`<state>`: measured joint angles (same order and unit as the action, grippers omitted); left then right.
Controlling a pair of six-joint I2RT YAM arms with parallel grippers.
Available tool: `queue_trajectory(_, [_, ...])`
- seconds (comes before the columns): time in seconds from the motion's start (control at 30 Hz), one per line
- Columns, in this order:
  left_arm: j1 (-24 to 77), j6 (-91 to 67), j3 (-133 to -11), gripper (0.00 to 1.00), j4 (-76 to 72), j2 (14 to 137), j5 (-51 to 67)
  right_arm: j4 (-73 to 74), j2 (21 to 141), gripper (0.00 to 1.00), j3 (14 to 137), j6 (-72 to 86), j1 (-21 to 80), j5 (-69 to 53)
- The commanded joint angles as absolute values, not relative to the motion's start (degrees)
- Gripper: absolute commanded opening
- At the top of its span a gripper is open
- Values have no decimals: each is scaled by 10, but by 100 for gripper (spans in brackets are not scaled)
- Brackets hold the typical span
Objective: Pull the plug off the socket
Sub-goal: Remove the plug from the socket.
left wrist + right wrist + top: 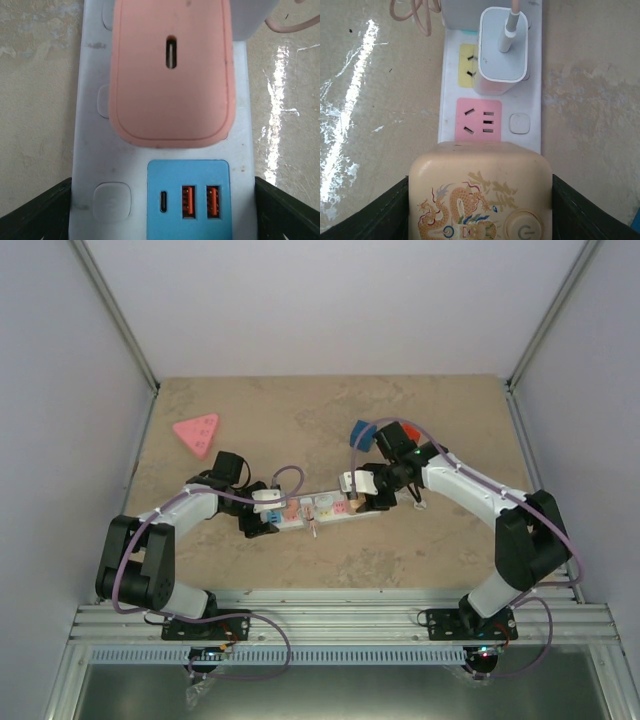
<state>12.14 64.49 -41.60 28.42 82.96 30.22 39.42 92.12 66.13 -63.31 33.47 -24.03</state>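
The socket (322, 510) is a long white power strip lying across the middle of the table. My left gripper (262, 512) clamps its left end. In the left wrist view its fingers (35, 215) press both long edges of the socket (90, 150), beside the blue USB panel (189, 200). Just ahead, a pink plug (172, 90) sits in the strip. My right gripper (358, 485) is at the other end, shut on a cream plug with a dragon print (480, 195), whose sides touch both fingers (370, 215). Beyond that lie a bare pink outlet (477, 120) and a white charger plug (502, 50) with its cable.
A pink triangular block (197, 433) lies at the far left of the table. A blue object (361, 431) sits behind the right arm. A coil of pink cable (415, 12) lies beside the strip. Metal-framed walls enclose the table on three sides.
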Motion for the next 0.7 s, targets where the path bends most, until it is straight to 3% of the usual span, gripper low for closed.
queue_trajectory(0.0, [117,635,-421,0,263,817,320,450,923,27,695,-646,332,-309])
queue_trajectory(0.3, [117,635,-421,0,263,817,319,370,903,26,653,-627,331,-266])
queue_trajectory(0.53, [117,635,-421,0,263,818,320,352,893,26,632,-634,308,-298])
queue_trajectory(0.67, [117,635,-421,0,263,818,320,351,896,26,647,-609,334,-246])
